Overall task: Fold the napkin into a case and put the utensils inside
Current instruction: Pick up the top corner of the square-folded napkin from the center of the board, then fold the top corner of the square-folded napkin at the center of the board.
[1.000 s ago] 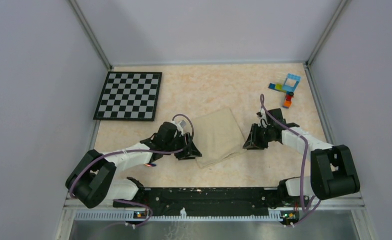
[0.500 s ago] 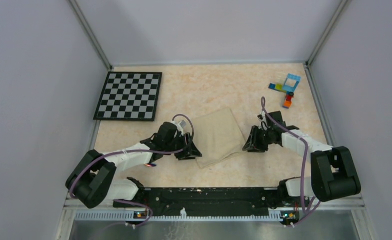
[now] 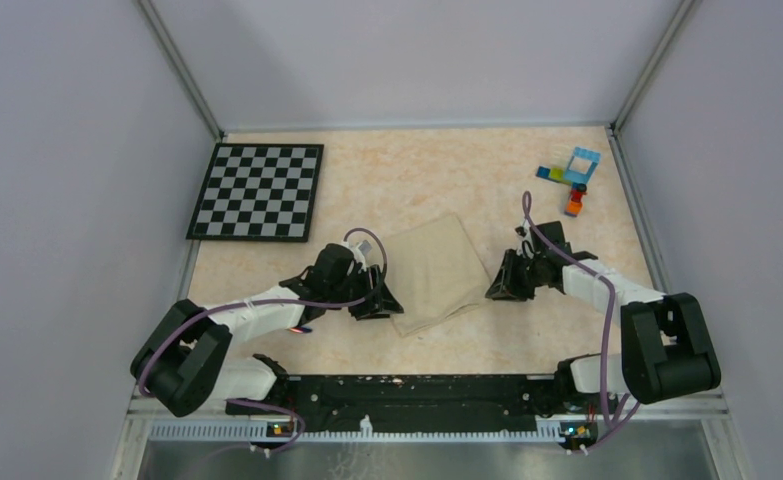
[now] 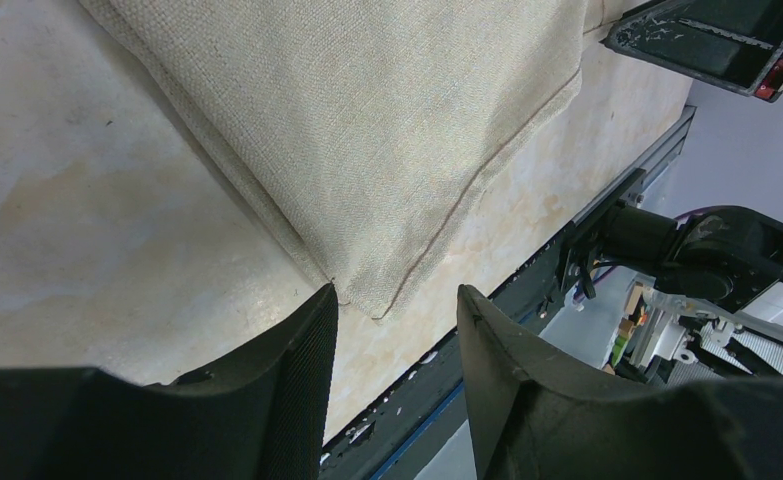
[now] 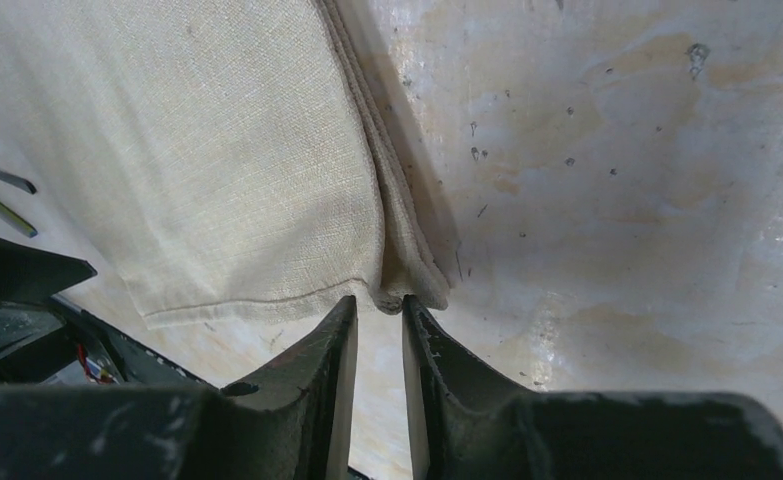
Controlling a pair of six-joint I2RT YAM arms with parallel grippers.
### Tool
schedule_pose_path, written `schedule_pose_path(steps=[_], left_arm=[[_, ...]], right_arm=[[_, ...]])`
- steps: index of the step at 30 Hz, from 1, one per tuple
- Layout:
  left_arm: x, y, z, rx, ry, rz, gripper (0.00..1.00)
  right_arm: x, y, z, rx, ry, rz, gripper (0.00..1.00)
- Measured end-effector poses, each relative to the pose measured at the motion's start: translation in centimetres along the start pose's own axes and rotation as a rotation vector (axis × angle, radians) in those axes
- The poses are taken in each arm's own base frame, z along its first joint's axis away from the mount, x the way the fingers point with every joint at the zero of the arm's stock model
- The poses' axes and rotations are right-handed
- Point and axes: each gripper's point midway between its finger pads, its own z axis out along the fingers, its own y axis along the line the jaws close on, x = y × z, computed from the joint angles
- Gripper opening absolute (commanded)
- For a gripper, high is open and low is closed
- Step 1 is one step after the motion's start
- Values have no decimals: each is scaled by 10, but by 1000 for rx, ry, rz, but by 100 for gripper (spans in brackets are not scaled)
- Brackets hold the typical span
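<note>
1 napkin, chequered board beyond, toy bricks

1. Robotics lab test cell: plain grey panels in aluminium posts wall off a marbled beige table.
2. Cable-trailing left arm and right arm rise from a black rail at the near edge.
3. Test props: chequered board, toy bricks.

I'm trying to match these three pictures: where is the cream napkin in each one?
Top external: the napkin lies near the centre.
Left wrist: it fills the upper middle.
Right wrist: it fills the upper left.
Shared landmark: the marbled tabletop around it.
</note>
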Motion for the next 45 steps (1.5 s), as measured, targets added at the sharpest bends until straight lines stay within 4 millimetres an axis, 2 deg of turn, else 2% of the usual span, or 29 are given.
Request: schedule_pose_path(steps=[3,7,12,15,18,21,24,28,32,35,41,45], left_arm=[[0,0,0,-1,0,0,53],[0,0,0,0,0,0,53],[0,0,0,-1,0,1,53],[0,0,-1,0,-2,2,53],[-1,-3,-2,8,-10,7,53],[-2,-4,-3,11,-15,10,53],[-2,-4,-3,12,-16,11,53],[-2,-4,-4,8,-13,9,53],[-2,-4,-5,7,-15,10,53],[-2,-3,-5,5,-15,9,53],[-1,-3,-5,4,-14,11,51],[0,-3,-2,4,-9,13,46]], right_arm=[[0,-1,0,5,1,-1,17],[0,-2,-1,13,-1,-6,1],[-1,0,1,8,-3,-43,0],[-2,10,3,-7,3,-94,0],[-7,23,3,-35,-12,-132,20],[-9,25,4,-37,-25,-128,21],[-12,23,5,-26,-39,-115,27],[-14,21,7,-18,-56,-99,28],[-14,17,9,-7,-62,-75,16],[-16,17,8,-7,-70,-68,0],[-15,19,7,-5,-61,-115,0],[-24,47,12,-56,-39,-212,0]])
